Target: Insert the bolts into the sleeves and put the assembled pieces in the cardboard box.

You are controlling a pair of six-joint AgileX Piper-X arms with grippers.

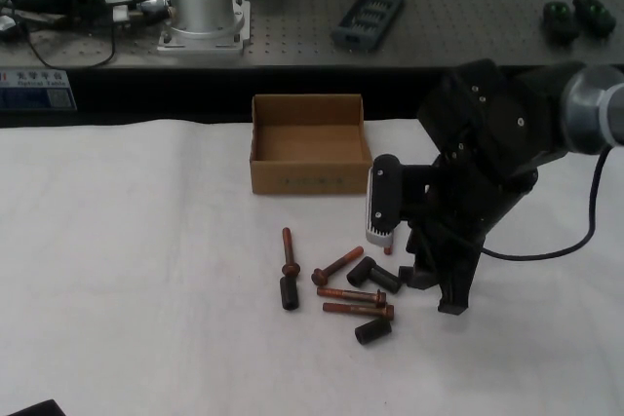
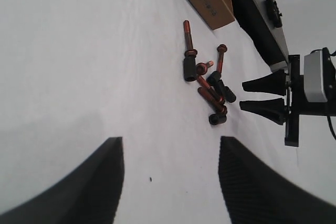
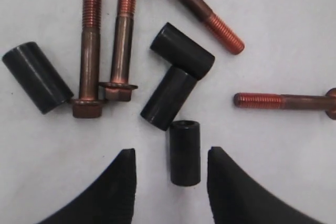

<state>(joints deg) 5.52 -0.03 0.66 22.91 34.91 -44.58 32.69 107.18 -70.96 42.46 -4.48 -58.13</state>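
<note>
A white cloth (image 1: 127, 241) carries everything in front of me. The box (image 1: 307, 182) sits on it toward the back, open side up. Nearer me, bolts (image 1: 288, 245) and sleeves (image 1: 290, 293) lie flat in a loose cluster. Two bolts (image 3: 90, 45) lie side by side, two sleeves (image 3: 182, 50) touch, and a third sleeve (image 3: 185, 152) lies just beside them.

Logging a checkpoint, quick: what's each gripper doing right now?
Left gripper: open, empty.
Right gripper: open, astride a black sleeve, not gripping it.
</note>
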